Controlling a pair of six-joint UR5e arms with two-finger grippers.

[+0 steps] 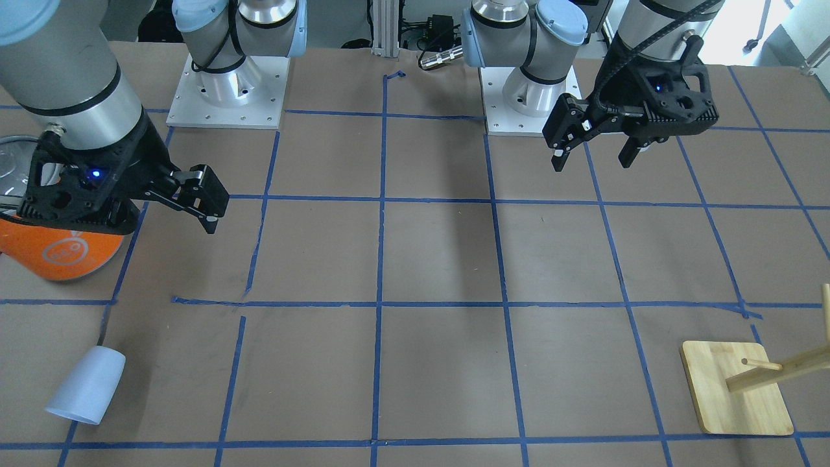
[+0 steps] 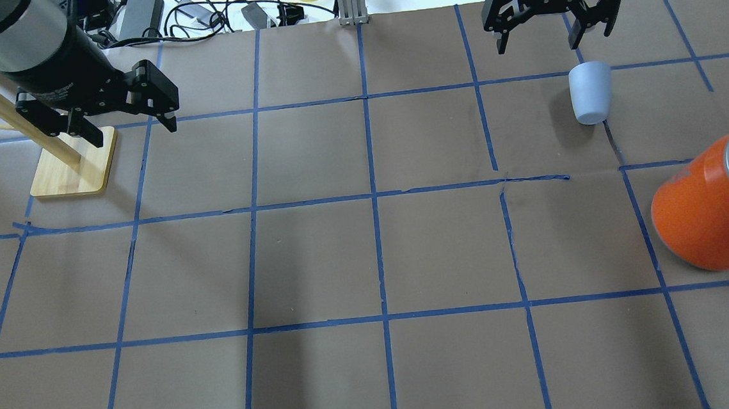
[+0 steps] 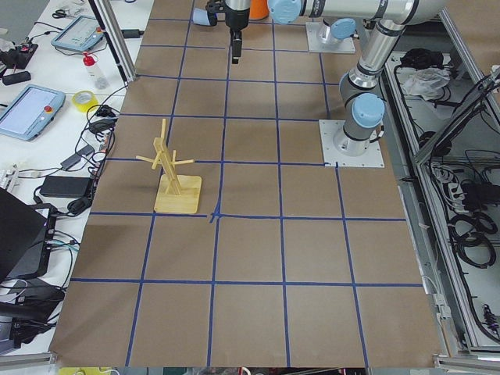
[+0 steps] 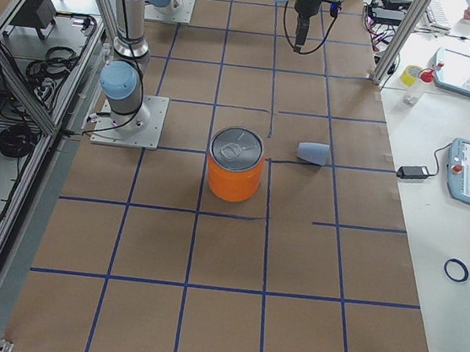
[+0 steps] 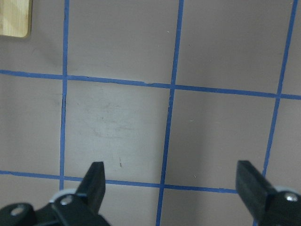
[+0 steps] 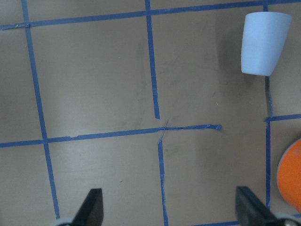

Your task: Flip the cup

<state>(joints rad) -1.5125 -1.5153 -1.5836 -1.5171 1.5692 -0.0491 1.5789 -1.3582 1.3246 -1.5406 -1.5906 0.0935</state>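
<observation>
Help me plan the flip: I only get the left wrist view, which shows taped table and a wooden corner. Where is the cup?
Observer: The cup lies on its side on the robot's right half, wide end pointing away from the robot.
Operator: Is the right gripper on it?
Observer: No. The right gripper hangs apart from it, jaws open.
Operator: Anything crowding it?
Observer: An orange can stands upright beside it, with a clear gap between them.
</observation>
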